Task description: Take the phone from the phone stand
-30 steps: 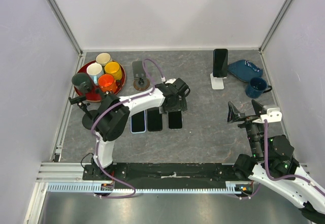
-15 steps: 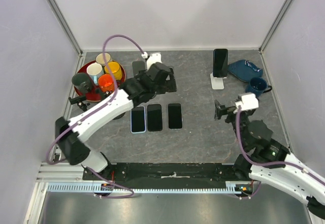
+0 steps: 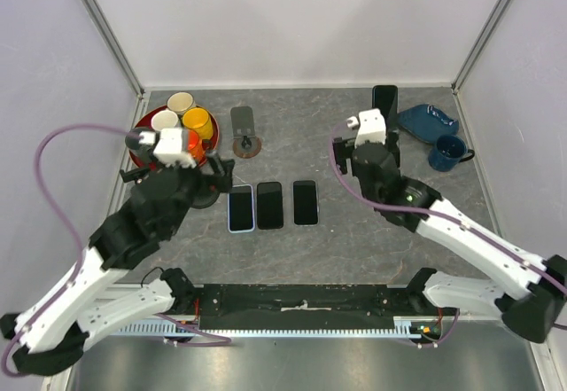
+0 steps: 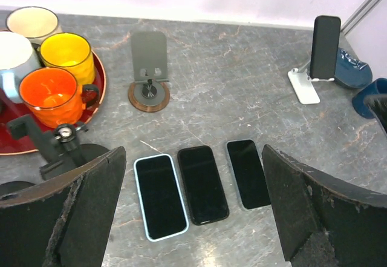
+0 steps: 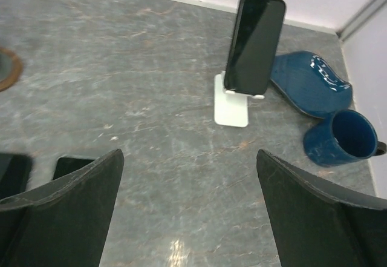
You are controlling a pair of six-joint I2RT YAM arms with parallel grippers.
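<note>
A black phone (image 5: 254,42) leans upright on a white stand (image 5: 231,107) at the back right of the table. It also shows in the top view (image 3: 384,98) and the left wrist view (image 4: 325,45). My right gripper (image 5: 190,158) is open and empty, short of the stand and facing it. In the top view the right gripper (image 3: 368,144) covers most of the stand. My left gripper (image 4: 193,158) is open and empty, raised at the left (image 3: 215,174), looking over three phones lying flat.
Three phones (image 3: 269,205) lie side by side mid-table. An empty grey stand on a round wooden base (image 3: 244,134) stands behind them. A red tray (image 3: 151,168) with several cups is at the back left. A blue plate (image 5: 311,82) and a blue mug (image 5: 341,137) sit right of the white stand.
The right arm swung from the near right up toward the back, close to the phone stand. The left arm pulled back from the flat phones to the left and rose.
</note>
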